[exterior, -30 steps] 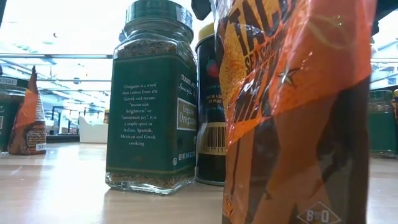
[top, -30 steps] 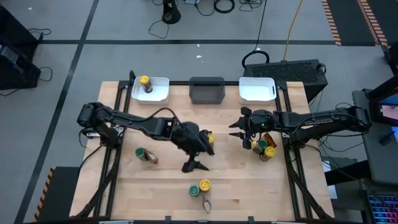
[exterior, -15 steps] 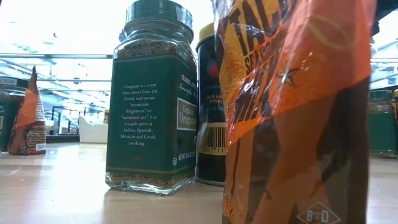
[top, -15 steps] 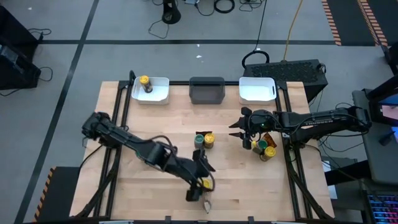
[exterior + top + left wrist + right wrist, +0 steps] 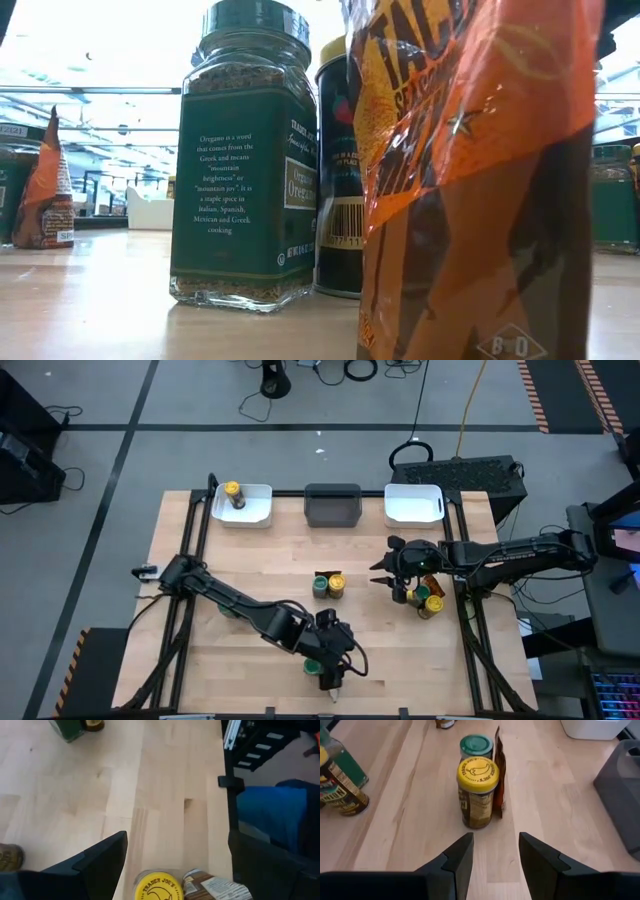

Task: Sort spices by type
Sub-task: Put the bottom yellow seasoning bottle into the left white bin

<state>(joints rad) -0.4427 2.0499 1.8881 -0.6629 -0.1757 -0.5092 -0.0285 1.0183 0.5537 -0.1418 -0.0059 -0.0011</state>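
Note:
My left gripper is open at the near edge. Its fingers stand on either side of a yellow-lidded jar and an orange-brown packet, touching neither. A green-lidded jar stands beside them; in the low view this jar and the packet fill the picture. My right gripper is part open and tilted. It faces the middle cluster: a yellow-lidded jar, a green-lidded jar and a packet, all standing upright on the table.
At the far edge sit a white bin holding a yellow-lidded jar, a dark grey bin and another white bin. Several more jars stand by the right arm. A packet stands far left.
My left gripper has swung from beside the middle cluster toward the table's near edge and now hovers over the near cluster of jars and packet. The middle cluster, earlier half covered by it, now shows whole. The right arm has stayed put.

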